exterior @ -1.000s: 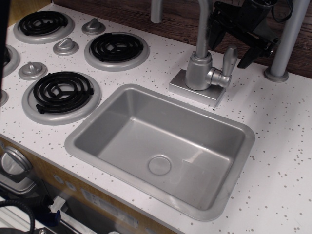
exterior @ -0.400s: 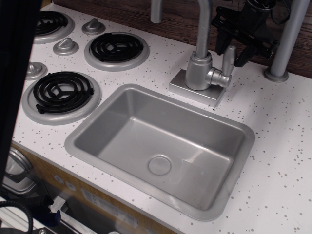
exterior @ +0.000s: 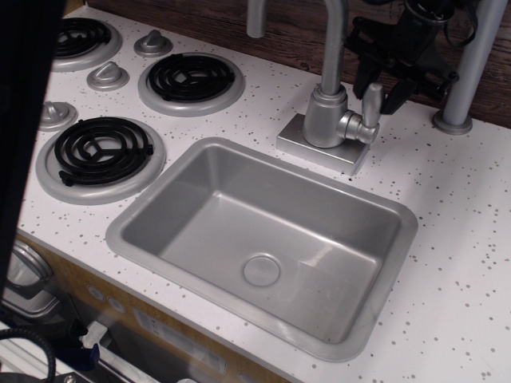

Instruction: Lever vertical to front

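The lever (exterior: 372, 102) is a small silver-grey paddle standing upright on a side stub of the faucet body (exterior: 325, 116), at the back of the sink. My black gripper (exterior: 380, 84) comes down from the upper right. It is open, with one finger (exterior: 362, 77) to the left of the lever's top and the other finger (exterior: 397, 93) to its right. The lever's tip lies between them. I cannot tell whether either finger touches it.
The faucet's tall spout pipe (exterior: 335, 40) rises just left of the gripper. A grey post (exterior: 471, 64) stands to the right. The grey sink basin (exterior: 132, 239) lies in front. Black coil burners (exterior: 100, 152) and conical knobs (exterior: 108, 76) are at left. A dark blurred shape (exterior: 24, 120) covers the left edge.
My gripper has moved slightly down until its fingers straddle the lever's top. The lever still stands upright. The dark shape at the left edge has widened.
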